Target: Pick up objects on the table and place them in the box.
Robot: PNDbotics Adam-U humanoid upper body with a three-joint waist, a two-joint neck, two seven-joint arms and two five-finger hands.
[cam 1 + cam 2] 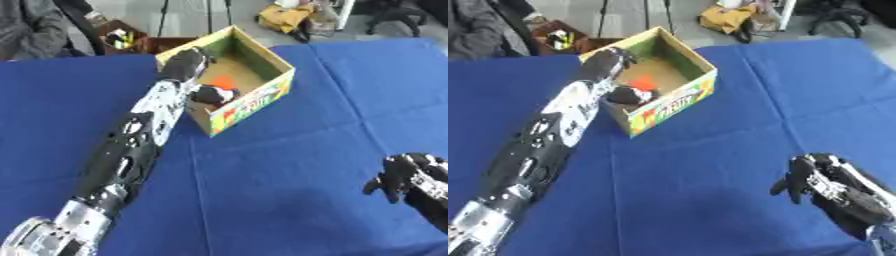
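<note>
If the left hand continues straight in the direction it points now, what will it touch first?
Probably the orange object on the floor of the box. The left hand already reaches down inside, just beside it; depth is unclear, so it could meet the cardboard floor first.

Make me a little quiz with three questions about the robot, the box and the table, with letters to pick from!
1. Where is the left hand?
A. inside the box
B. flat on the cloth
C. off the table

2. What colour is the tablecloth?
A. red
B. blue
C. white

3. What is the right hand doing?
A. holding the box
B. lifting an orange thing
C. holding nothing, low near the right edge

Answers: 
1 A, the left arm reaches over the box wall and the hand is down inside. 
2 B, the cloth is blue all over. 
3 C, it sits above bare cloth, far from the box.
</note>
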